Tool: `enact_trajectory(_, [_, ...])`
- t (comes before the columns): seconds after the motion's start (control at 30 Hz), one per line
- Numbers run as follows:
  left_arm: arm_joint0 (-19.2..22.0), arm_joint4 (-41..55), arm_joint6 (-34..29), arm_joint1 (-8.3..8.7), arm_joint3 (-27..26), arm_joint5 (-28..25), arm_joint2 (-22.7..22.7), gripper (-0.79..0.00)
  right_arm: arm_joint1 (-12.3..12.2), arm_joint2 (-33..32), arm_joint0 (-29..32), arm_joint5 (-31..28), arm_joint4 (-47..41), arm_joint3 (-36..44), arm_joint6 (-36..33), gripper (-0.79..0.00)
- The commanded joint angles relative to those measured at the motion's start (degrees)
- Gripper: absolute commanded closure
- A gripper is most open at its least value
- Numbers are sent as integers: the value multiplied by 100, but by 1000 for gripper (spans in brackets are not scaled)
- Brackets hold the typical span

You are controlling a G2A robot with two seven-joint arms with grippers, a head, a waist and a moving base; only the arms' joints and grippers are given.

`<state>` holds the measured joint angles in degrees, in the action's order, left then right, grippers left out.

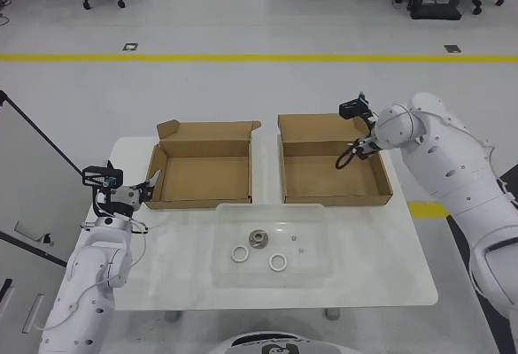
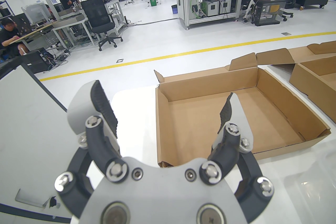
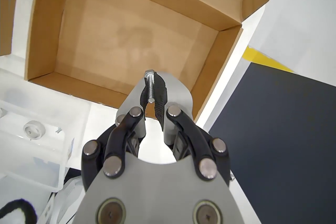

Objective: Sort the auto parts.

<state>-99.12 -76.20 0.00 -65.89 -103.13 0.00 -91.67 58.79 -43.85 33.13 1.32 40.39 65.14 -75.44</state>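
My right gripper (image 3: 151,83) is shut on a threaded metal bolt (image 3: 150,87) and hangs above the right cardboard box (image 3: 99,33), near its right wall; in the top view the right gripper (image 1: 354,152) sits over that box (image 1: 329,181). The left cardboard box (image 1: 201,177) is bare inside. My left gripper (image 2: 165,101) stands open with nothing between its fingers, just left of the left box (image 2: 262,120); in the top view the left gripper (image 1: 148,188) is at the box's left wall. A clear plastic tray (image 1: 228,226) holds two white rings (image 1: 240,255), a grey metal hub (image 1: 259,238) and small fasteners.
The white table (image 1: 391,257) has free room at its left and right ends. A grey panel (image 1: 11,168) leans beside the table's left edge. A dark floor mat (image 3: 275,130) lies beyond the table's right edge.
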Motion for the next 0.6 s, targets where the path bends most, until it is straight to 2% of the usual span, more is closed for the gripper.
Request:
enact_trajectory(0.0, [0, 0, 0, 0, 0, 0, 0, -785, 43, 73, -12, 3, 15, -178, 52, 0])
enact_trajectory(0.57, [0, 0, 0, 0, 0, 0, 0, -785, 461, 600, -106, 85, 225, -1542, 528, 0])
